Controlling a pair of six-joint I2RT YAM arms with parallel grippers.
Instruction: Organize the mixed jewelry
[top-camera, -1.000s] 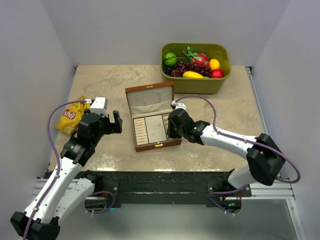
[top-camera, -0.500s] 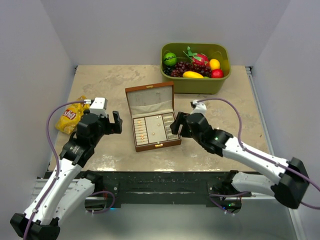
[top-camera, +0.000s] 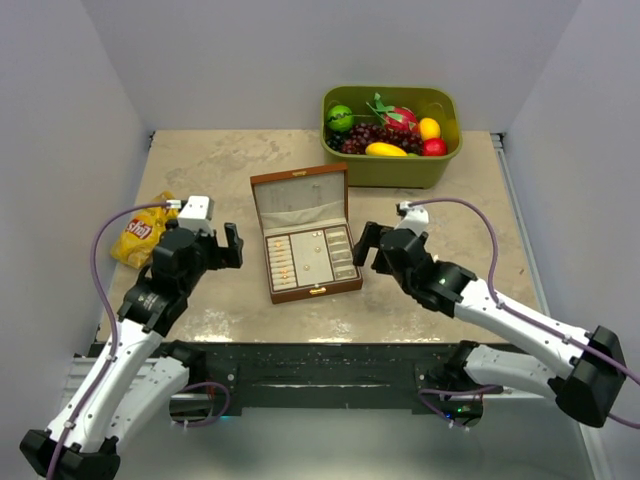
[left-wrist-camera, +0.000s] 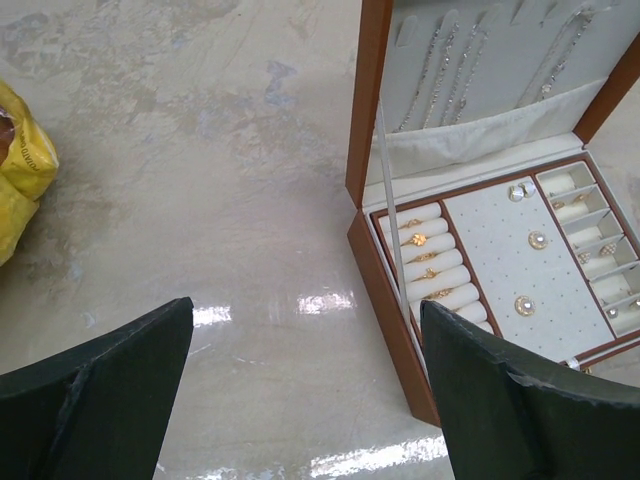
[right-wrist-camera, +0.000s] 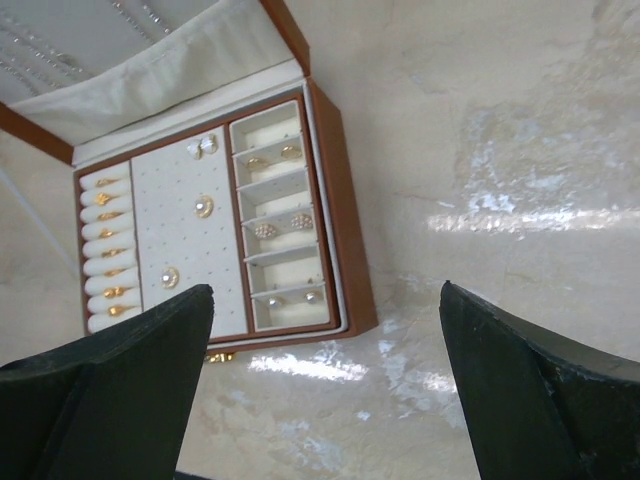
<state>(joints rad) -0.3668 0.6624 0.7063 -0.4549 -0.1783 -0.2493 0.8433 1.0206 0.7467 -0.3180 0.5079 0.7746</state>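
A brown wooden box (top-camera: 318, 291) stands open mid-table. Its cream insert holds gold rings (left-wrist-camera: 430, 265), studs (right-wrist-camera: 203, 207) and small earrings (right-wrist-camera: 280, 225). Fine chains (left-wrist-camera: 450, 60) hang in the lid. Loose mixed jewelry outside the box is out of view. My left gripper (top-camera: 205, 243) hovers left of the box, open and empty, with both fingers clear of it. My right gripper (top-camera: 378, 250) hovers just right of the box's wall (right-wrist-camera: 345, 230). It is open wide, with bare table between its fingers (right-wrist-camera: 326, 286).
A green bin (top-camera: 385, 172) of plastic fruit sits at the back right. A yellow chip bag (top-camera: 140, 235) lies at the left edge, also seen in the left wrist view (left-wrist-camera: 20, 170). White walls enclose the table on three sides.
My right gripper has opened and drawn back rightward from over the box's right compartments to the table beside it. The left arm has not moved.
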